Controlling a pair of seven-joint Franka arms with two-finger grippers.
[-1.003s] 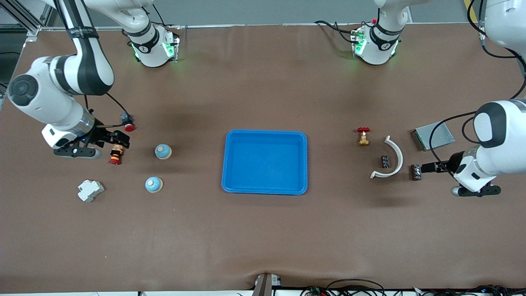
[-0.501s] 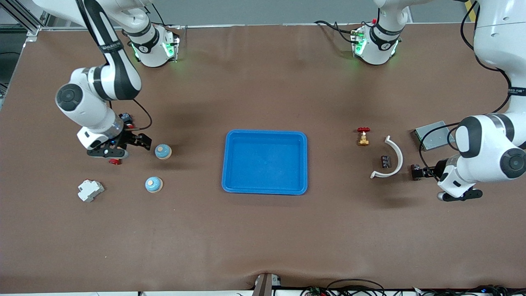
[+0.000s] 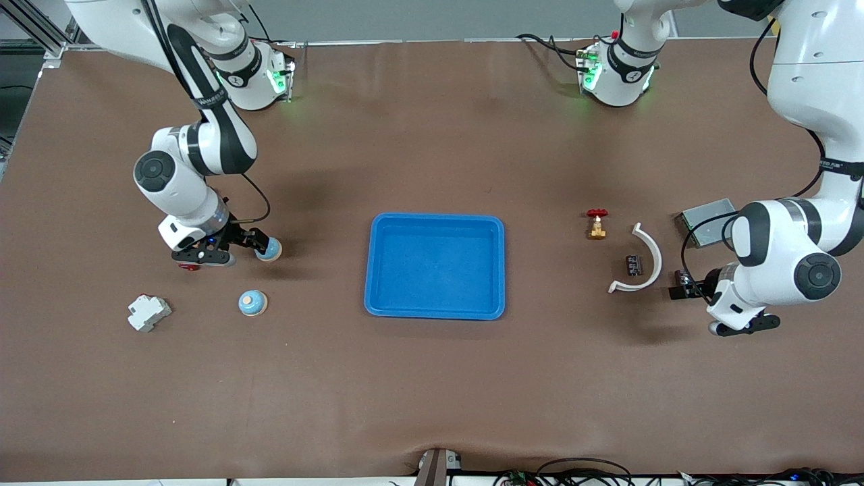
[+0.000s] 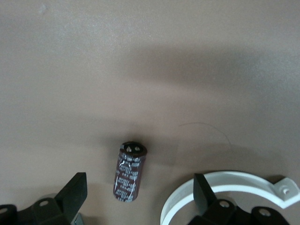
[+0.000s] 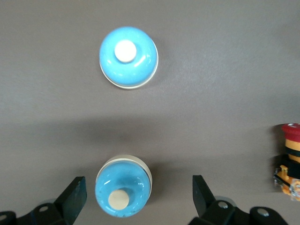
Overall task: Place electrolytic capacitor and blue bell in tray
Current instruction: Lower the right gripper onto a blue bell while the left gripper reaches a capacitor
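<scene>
**Both grippers spread over their parts, tray empty**

Right gripper (image 5: 136, 204): fingers (image 5: 75, 197) spread wide, one on each side of a blue bell (image 5: 123, 186), not touching it as far as the right wrist view shows. In the front view this gripper (image 3: 260, 243) sits over that bell (image 3: 271, 250), which lies toward the right arm's end of the table from the tray (image 3: 435, 310). A second blue bell (image 3: 252, 303) sits on the table nearer the front camera than the first, apart from it; it also shows in the right wrist view (image 5: 128, 57). A red and yellow push button (image 5: 290, 159) lies beside the gripper, mostly hidden under the wrist in the front view. A white circuit breaker (image 3: 148, 312) lies farther toward the right arm's end than the second bell.

Left gripper (image 4: 140, 197): fingers (image 4: 75, 192) spread, an electrolytic capacitor (image 4: 129, 171) lying on its side on the table between them, untouched. In the front view this gripper (image 3: 682, 287) is low over the table toward the left arm's end from the tray, just beside a white curved bracket (image 3: 644, 260). A second dark capacitor (image 3: 633, 264) lies inside the bracket's curve. A brass valve with a red handwheel (image 3: 597, 223) stands between bracket and tray. A grey metal plate (image 3: 705, 219) lies farther from the front camera than the left gripper.

The bright-blue tray sits mid-table with nothing in it.
</scene>
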